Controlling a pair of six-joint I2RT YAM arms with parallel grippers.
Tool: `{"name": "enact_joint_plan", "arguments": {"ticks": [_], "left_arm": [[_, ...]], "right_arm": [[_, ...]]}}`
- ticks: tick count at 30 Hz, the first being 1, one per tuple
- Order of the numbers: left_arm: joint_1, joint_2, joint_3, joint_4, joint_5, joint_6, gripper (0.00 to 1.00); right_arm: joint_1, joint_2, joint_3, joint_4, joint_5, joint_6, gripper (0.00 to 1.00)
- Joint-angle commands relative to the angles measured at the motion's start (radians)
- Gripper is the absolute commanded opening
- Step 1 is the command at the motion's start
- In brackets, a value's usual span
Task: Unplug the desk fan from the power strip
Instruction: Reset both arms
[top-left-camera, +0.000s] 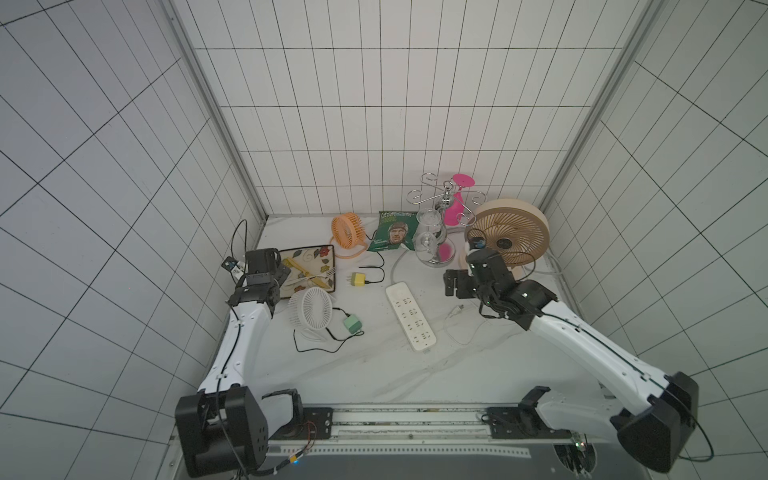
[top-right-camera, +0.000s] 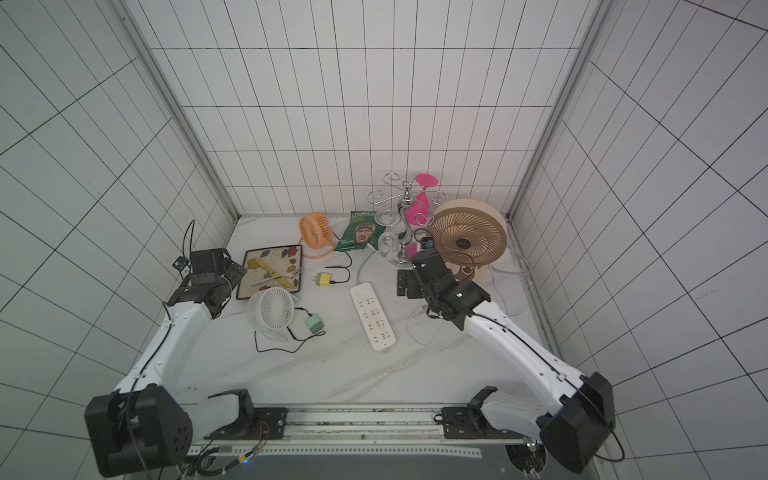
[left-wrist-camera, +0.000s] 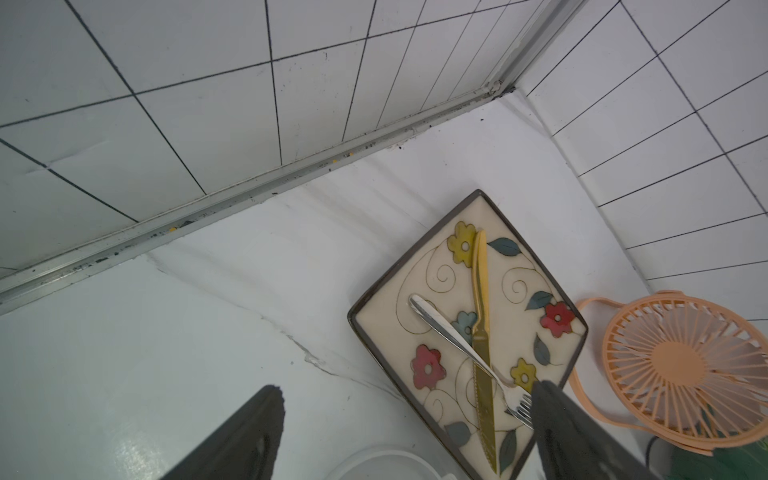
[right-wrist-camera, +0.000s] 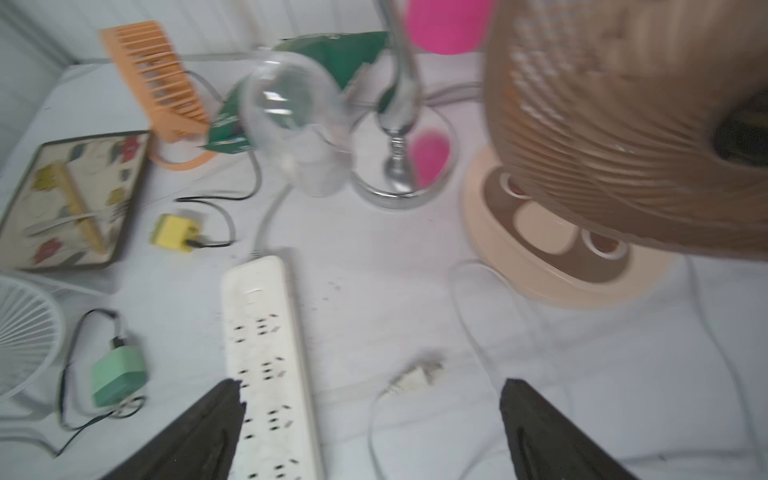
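The white power strip (top-left-camera: 410, 316) (top-right-camera: 372, 316) (right-wrist-camera: 266, 353) lies flat mid-table, and no plug sits in any socket that shows. The beige desk fan (top-left-camera: 507, 237) (top-right-camera: 469, 237) (right-wrist-camera: 623, 145) stands at the back right. Its white plug (top-left-camera: 457, 309) (top-right-camera: 420, 309) (right-wrist-camera: 415, 376) lies loose on the table right of the strip, apart from it. My right gripper (top-left-camera: 453, 283) (top-right-camera: 405, 283) (right-wrist-camera: 370, 386) hovers open and empty over the plug and the strip's edge. At the far left, my left gripper (top-left-camera: 284, 270) (top-right-camera: 237, 270) (left-wrist-camera: 407, 390) is open over a flowered plate (left-wrist-camera: 415, 266).
A knife and fork lie on the plate. An orange fan (top-left-camera: 348, 232) with a yellow adapter (top-left-camera: 357, 279), a snack bag (top-left-camera: 392, 236) and a glass rack (top-left-camera: 436, 232) with glasses crowd the back; a white fan with a green adapter stands in front of the plate. Tiled walls enclose three sides.
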Motion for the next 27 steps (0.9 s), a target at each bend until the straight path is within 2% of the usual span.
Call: {"name": "enact_joint_plan", "arguments": {"ticks": [1,5,8,10,15,18,21,24,26,27], "left_arm": [[0.015,0.022,-0.027,0.102,-0.066,0.066,0.95],[0.041,0.064,-0.061,0.186,-0.057,0.133,0.95],[0.047,0.089,-0.092,0.257,-0.054,0.199,0.95],[0.048,0.093,-0.127,0.318,-0.051,0.248,0.96],[0.048,0.096,-0.224,0.505,0.002,0.367,0.96],[0.050,0.118,-0.268,0.590,0.036,0.388,0.96],[0.050,0.132,-0.339,0.723,0.088,0.385,0.96],[0.045,0.141,-0.380,0.826,0.142,0.424,0.95],[0.022,0.137,-0.405,0.904,0.155,0.479,0.95],[0.012,0.140,-0.416,0.951,0.158,0.493,0.95]], "right_arm": [[-0.182,-0.112,-0.154,0.011,0.120,0.072,0.99],[-0.404,-0.138,-0.313,0.236,0.165,-0.022,0.99],[-0.511,-0.077,-0.427,0.542,0.069,-0.199,0.99],[-0.565,0.005,-0.450,0.674,0.023,-0.268,0.99],[-0.594,0.174,-0.494,0.982,-0.052,-0.361,0.99],[-0.595,0.272,-0.533,1.191,-0.030,-0.379,0.99],[-0.595,0.354,-0.537,1.292,-0.040,-0.398,1.00],[-0.596,0.462,-0.597,1.520,-0.049,-0.412,0.99],[-0.602,0.431,-0.545,1.359,-0.063,-0.394,0.99],[-0.618,0.452,-0.551,1.406,-0.095,-0.392,0.99]]}}
